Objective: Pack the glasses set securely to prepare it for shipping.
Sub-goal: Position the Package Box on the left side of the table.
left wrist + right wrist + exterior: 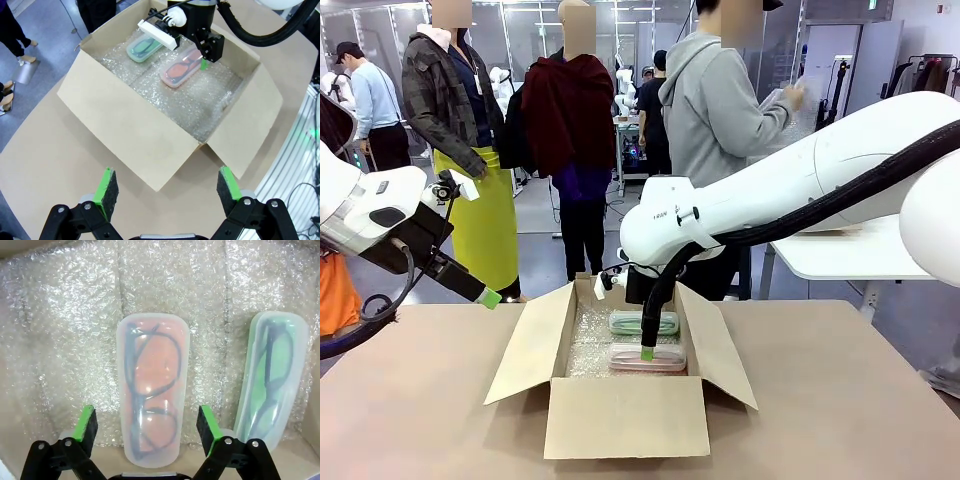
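The glasses set lies in an open cardboard box [625, 415] lined with bubble wrap [65, 315]. The pale pink case [648, 359] [152, 390] [181, 70] is nearer me, and the mint green case [642, 322] [272, 375] [144, 48] lies beside it, farther back. Both cases are translucent, with dark glasses inside. My right gripper [647, 353] [146, 425] reaches down into the box and is open, its green pads astride one end of the pink case without gripping it. My left gripper [488, 296] [167, 187] hangs open and holds nothing, above the table to the left of the box.
All the box flaps [525, 345] stand open and stick out to the sides. A person in a grey hoodie [720, 100] stands across the table holding a sheet of bubble wrap [790, 115]. A white table [840, 255] is at the back right. Other people stand farther off.
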You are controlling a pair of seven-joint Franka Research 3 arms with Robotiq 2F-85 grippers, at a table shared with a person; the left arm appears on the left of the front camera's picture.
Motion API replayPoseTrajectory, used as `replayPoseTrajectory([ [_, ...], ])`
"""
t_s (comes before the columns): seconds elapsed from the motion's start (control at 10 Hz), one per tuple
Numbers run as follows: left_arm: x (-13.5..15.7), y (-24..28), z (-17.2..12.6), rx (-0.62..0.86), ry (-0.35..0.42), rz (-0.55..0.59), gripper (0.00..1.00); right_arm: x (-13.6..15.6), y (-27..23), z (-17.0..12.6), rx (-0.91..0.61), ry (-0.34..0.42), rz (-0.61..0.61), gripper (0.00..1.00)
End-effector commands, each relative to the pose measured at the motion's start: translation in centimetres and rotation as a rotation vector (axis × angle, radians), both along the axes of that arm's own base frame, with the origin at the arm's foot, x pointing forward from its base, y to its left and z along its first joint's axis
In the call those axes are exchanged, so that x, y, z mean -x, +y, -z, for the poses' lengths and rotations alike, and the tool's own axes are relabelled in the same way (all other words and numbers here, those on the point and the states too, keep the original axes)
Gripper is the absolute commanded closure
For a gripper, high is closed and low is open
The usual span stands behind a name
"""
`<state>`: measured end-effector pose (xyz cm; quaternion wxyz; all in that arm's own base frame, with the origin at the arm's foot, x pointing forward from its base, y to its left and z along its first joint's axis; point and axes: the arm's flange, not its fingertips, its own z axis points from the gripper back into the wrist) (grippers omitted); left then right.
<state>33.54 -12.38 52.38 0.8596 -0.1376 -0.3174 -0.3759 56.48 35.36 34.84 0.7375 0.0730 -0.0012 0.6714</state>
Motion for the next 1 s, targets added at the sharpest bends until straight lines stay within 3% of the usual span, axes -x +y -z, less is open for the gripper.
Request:
replayPoseTrajectory([
  [0.0, 0.1, 0.2, 0.0, 0.011, 0.002, 0.008, 0.0, 0.0, 0.2, -0.1, -0.004, -0.007, -0.001, 0.0],
  [0.4, 0.1, 0.2, 0.0, 0.011, 0.002, 0.008, 0.0, 0.0, 0.0, 0.0, 0.0, 0.0, 0.0, 0.04],
  [0.7, 0.1, 0.2, 0.0, 0.011, 0.002, 0.008, 0.0, 2.7, -1.2, -10.1, -0.013, -0.126, 0.06, 0.0],
  [0.9, 0.1, 0.2, 0.0, 0.011, 0.002, 0.008, 0.0, 3.7, -3.0, -12.8, -0.014, -0.113, 0.092, 0.0],
])
